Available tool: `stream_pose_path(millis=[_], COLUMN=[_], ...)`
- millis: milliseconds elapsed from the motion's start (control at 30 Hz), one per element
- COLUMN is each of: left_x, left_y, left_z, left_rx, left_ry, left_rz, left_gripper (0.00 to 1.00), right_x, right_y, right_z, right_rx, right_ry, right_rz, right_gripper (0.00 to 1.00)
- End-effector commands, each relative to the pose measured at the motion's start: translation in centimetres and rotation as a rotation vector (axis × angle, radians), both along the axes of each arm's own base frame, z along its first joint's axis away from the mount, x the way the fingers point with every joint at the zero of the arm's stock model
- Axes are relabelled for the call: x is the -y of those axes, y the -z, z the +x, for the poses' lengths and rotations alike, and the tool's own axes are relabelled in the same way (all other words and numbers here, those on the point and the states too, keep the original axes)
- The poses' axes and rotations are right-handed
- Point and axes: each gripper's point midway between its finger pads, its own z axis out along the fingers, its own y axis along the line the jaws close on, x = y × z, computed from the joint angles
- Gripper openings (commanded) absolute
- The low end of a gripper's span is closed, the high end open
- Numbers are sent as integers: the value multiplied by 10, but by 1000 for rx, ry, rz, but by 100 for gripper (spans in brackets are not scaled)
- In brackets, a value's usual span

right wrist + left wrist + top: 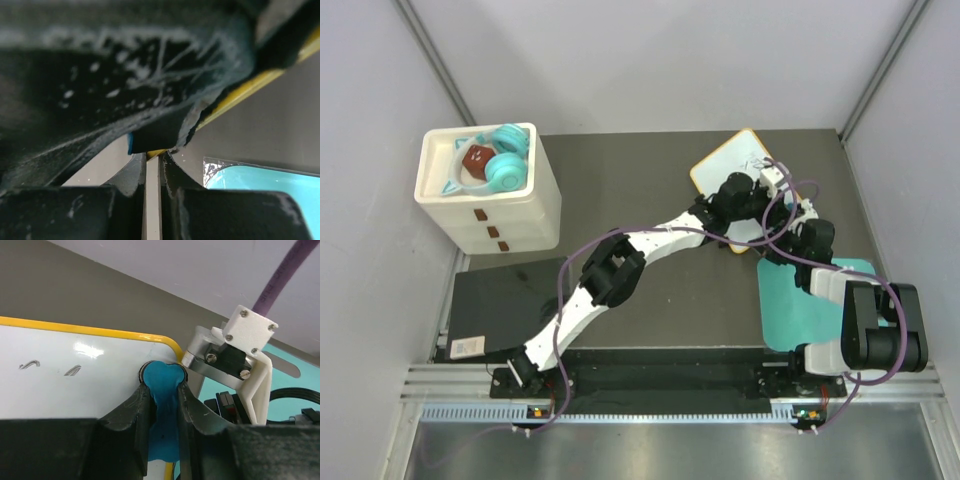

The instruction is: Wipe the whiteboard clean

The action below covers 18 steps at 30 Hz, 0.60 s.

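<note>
So, the whiteboard (732,160) is a small white rectangle with rounded corners and a thin yellow frame (75,330). It sits skewed on the dark surface (650,180), and both end effectors are right on it.

From the left wrist view the panel looks glossy and mostly clean. There's a glare spot, plus two short dark strokes (30,365) off to the left of the left end effector (162,382). That left end effector is pinching a blue eraser (161,437) between its fingers. The eraser's rounded nose pokes out past the fingertips, just short of the board's rounded corner and over the white area.

The right end effector (152,159) has its fingers pressed together on the board's yellow rim, gripping it edge-on near the board's front corner, to the left and front of the left one. Right above its tips hangs the left end effector's black finger, scuffed with pale marks, with a sliver of blue at its edge. A teal mat (260,182) lies to the right of the right end effector, on the same surface.
</note>
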Motion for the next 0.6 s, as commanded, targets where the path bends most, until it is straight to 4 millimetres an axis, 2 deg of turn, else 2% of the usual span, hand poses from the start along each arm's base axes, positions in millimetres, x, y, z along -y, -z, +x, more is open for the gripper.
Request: stream_pose_path(millis=[0, 200, 233, 367, 567], left_x=[-6, -31, -33, -44, -66], left_y=[82, 64, 56, 42, 39], left_z=[-18, 35, 42, 66, 109], left_rx=[-86, -37, -29, -19, -6], left_ry=[-109, -391, -418, -504, -605], left_rz=[212, 183, 154, 90, 35], left_gripper=[0, 0, 0, 0, 0], right_x=[-36, -36, -36, -36, -36], right_y=[32, 31, 30, 29, 28], right_z=[-53, -53, -52, -52, -52], right_rx=[-164, -156, -153, -146, -141], right_ry=[-218, -217, -216, -221, -225], right_rz=[30, 25, 22, 22, 23], right_gripper=[0, 0, 0, 0, 0])
